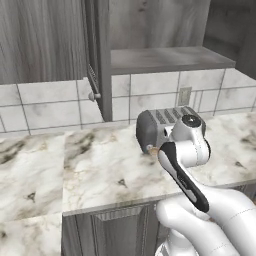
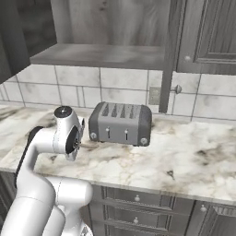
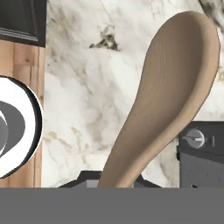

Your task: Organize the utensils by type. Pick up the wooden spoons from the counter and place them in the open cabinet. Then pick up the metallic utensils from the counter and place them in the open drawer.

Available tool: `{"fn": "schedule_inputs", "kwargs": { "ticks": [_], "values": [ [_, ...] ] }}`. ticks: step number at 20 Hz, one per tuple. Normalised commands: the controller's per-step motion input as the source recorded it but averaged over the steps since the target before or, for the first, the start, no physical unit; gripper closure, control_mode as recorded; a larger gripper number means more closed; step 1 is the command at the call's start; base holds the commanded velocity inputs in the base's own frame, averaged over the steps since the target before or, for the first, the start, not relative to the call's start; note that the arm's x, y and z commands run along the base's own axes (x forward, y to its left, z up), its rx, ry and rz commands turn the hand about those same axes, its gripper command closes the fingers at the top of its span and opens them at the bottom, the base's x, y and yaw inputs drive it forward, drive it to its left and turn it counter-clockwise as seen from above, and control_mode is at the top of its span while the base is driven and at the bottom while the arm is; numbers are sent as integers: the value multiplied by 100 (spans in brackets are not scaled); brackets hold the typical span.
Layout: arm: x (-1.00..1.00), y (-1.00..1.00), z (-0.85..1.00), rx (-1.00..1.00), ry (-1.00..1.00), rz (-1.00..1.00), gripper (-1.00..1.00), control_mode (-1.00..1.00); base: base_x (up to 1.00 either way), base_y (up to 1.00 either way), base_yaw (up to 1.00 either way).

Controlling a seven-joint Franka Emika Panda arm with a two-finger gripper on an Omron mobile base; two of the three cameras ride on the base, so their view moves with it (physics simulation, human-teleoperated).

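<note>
The gripper (image 3: 114, 180) is clamped on a wooden spoon (image 3: 168, 98), whose handle rises from between the finger tips at the bottom of the hand view while its broad oval bowl fans out toward the upper right, above the marbled counter (image 3: 94, 94). In that view the spoon's bowl overlaps the upper corner of the grey toaster (image 3: 202, 153), whose round knob shows just beside the spoon's neck. Seen from the base, the arm's wrist hangs directly in front of the toaster (image 2: 120, 123), at its left end in the right base view, and hides the hand itself. The toaster (image 1: 167, 125) stands on the counter (image 1: 100, 165) near the tiled back wall, just below the open cabinet (image 1: 165, 57). The cabinet's inner shelf (image 2: 99, 55) lies above the toaster, and its tall door (image 1: 97, 60) swings out toward the camera, edge-on, to the toaster's left in the left base view. A wall socket (image 2: 154, 96) sits in the tiles behind the toaster. Below the counter edge (image 2: 184, 156) run dark grey panelled drawer fronts (image 2: 138, 205) with small round knobs.
</note>
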Motion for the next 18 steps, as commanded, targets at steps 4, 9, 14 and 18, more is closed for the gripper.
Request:
{"fn": "schedule_inputs", "kwargs": {
  "ticks": [4, 9, 14, 18],
  "values": [
    [21, 5, 0, 0, 0, 7, 100, -100, 24, 5, 8],
    [40, 12, 16, 0, -1, 6, 100, -100, 0, 0, 0],
    [16, 4, 68, -6, -15, 0, 100, -100, 0, 0, 0],
    [1, 0, 97, -11, -25, -4, 100, -100, 0, 0, 0]
  ]
}}
